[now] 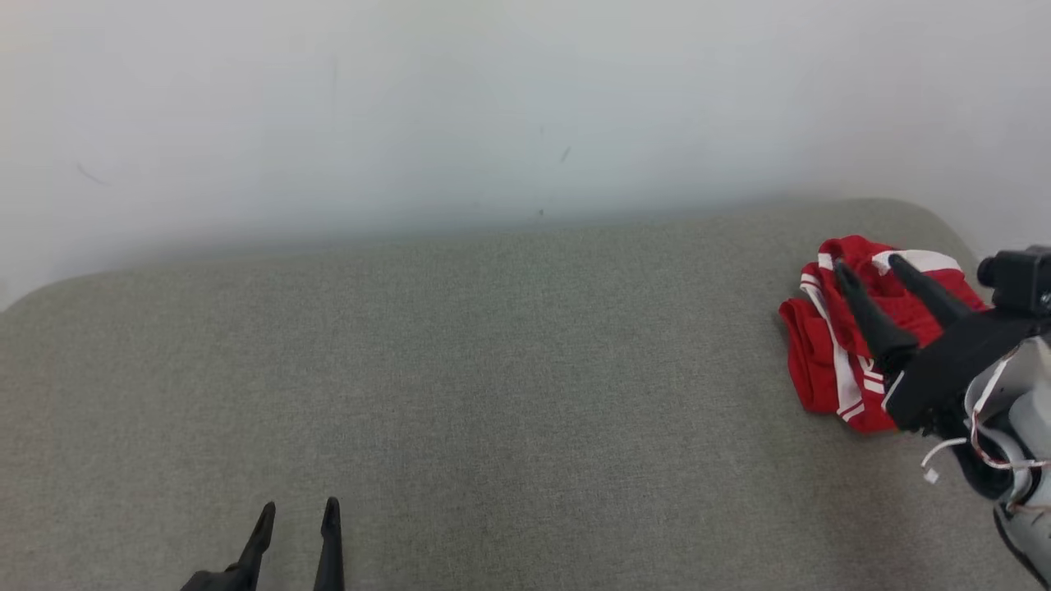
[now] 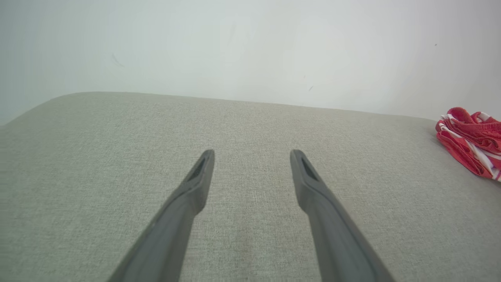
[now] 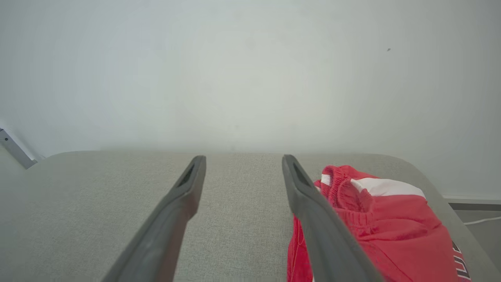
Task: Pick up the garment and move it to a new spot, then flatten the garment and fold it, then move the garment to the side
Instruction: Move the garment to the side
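Observation:
The garment (image 1: 854,328) is a crumpled red piece with white stripes, lying at the far right of the grey cushioned surface (image 1: 493,369). My right gripper (image 1: 869,268) hovers over it, open, with nothing between its fingers. In the right wrist view the garment (image 3: 387,231) lies to the right of the right gripper (image 3: 243,160), partly behind one finger. My left gripper (image 1: 298,510) stands open near the front edge at lower left, far from the cloth. In the left wrist view the left gripper (image 2: 252,153) is open over bare fabric, and the garment (image 2: 471,143) shows at the right edge.
A pale wall (image 1: 493,107) runs behind the cushioned surface. The surface's rounded right corner (image 3: 426,176) lies just past the garment, with floor and a white cable (image 3: 481,220) beyond it.

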{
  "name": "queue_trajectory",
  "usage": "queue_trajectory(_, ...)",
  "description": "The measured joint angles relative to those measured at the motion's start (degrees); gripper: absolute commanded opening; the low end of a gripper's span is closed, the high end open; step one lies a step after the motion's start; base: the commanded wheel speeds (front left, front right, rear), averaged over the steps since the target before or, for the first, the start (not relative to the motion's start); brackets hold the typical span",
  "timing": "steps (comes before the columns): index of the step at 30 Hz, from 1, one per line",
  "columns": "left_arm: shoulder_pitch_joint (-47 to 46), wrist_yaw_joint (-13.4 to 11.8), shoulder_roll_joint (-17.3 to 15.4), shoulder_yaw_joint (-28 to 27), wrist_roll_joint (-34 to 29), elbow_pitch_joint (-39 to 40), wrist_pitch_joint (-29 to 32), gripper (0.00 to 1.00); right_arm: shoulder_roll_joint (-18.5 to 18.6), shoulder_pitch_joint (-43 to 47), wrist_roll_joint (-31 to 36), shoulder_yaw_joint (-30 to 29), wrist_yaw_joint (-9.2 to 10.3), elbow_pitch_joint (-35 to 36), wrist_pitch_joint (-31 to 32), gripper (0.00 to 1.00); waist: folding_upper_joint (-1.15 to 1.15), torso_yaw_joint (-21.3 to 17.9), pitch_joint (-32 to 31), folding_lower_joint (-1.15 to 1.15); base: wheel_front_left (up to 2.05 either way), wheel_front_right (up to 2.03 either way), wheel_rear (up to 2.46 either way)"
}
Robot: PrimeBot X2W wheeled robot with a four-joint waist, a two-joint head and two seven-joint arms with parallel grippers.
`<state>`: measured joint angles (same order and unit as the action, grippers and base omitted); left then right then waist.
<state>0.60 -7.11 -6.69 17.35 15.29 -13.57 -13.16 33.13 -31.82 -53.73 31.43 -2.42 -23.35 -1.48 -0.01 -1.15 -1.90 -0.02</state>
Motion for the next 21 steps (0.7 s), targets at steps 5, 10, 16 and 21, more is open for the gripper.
queue_trajectory(5,3.34,0.0,-1.37,-1.65,-0.19,1.49,0.0,1.0,-0.68,4.99,0.56,0.37,1.48,4.1,-3.72,1.0,0.0,-0.37,-2.52,0.0,0.0,0.0,0.0)
queue_trajectory(10,5.8,0.0,-2.03,-3.34,-0.9,3.63,0.01,1.0,-1.11,11.54,0.92,0.13,3.72,9.01,-7.75,1.0,0.0,-1.22,-4.02,0.01,0.0,0.0,0.0)
queue_trajectory(16,6.36,0.0,-2.4,-5.43,-3.09,5.44,0.54,1.0,-0.88,16.4,2.22,-0.33,6.64,12.59,-10.89,1.0,0.0,-1.44,-4.13,0.02,0.0,0.0,0.0)
queue_trajectory(21,7.59,-0.01,-2.41,-7.25,-3.5,6.39,1.07,1.0,-0.35,21.39,2.59,-2.34,8.35,13.3,-11.73,1.0,0.0,-1.38,-3.89,0.01,0.0,0.0,0.0)
